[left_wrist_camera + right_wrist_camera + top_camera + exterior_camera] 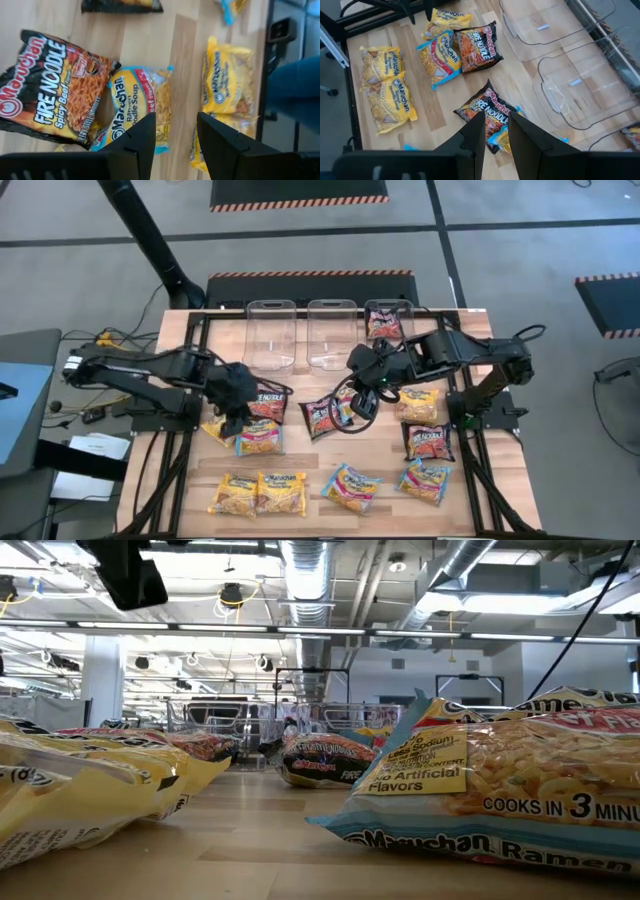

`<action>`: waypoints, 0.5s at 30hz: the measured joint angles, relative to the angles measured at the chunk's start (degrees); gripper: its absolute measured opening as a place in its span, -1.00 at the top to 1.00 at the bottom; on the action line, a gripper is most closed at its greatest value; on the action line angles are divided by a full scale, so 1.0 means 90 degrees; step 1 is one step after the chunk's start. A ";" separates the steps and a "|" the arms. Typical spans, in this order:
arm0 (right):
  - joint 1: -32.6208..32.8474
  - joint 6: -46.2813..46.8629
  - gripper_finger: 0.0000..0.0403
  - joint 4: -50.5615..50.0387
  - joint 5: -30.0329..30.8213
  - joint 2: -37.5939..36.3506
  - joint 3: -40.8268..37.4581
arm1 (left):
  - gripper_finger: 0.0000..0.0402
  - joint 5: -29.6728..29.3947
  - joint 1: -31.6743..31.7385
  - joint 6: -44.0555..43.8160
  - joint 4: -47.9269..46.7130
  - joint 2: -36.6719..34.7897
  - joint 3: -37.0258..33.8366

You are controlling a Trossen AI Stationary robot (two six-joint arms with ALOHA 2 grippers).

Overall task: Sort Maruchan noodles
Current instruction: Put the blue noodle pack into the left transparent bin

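Observation:
Ramen packets lie flat on the wooden table (310,455). My left gripper (235,408) (175,142) hovers open over a left cluster: a dark Fire Noodle packet (268,402) (55,90), a blue-edged packet (260,440) (142,107) and a yellow one (217,430). The blue-edged packet lies partly under the dark one. My right gripper (360,398) (496,132) hovers open over a second dark packet (325,416) (487,112), which rests partly under a blue-edged packet (502,142). Neither gripper touches anything.
Three clear bins (270,335) (332,335) (388,320) stand along the far edge; the right one holds a dark packet (384,326). More packets lie near: two yellow (258,493), blue-edged (350,486) (426,480), dark (430,442), yellow (418,405). Black frame rails (190,360) flank the table.

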 joint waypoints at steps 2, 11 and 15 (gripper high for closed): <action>-0.0002 -0.0057 0.46 -0.0007 0.0000 0.0000 0.0000 | 0.35 0.0000 -0.0044 0.0152 -0.0004 0.0254 0.0000; -0.0005 -0.0095 0.46 -0.0241 0.0000 0.0000 0.0000 | 0.35 0.0008 -0.0073 0.0729 -0.0012 0.1295 0.0000; -0.0005 -0.0095 0.46 -0.0300 0.0000 0.0000 0.0000 | 0.35 -0.0138 -0.0073 0.0699 -0.0009 0.1722 0.0000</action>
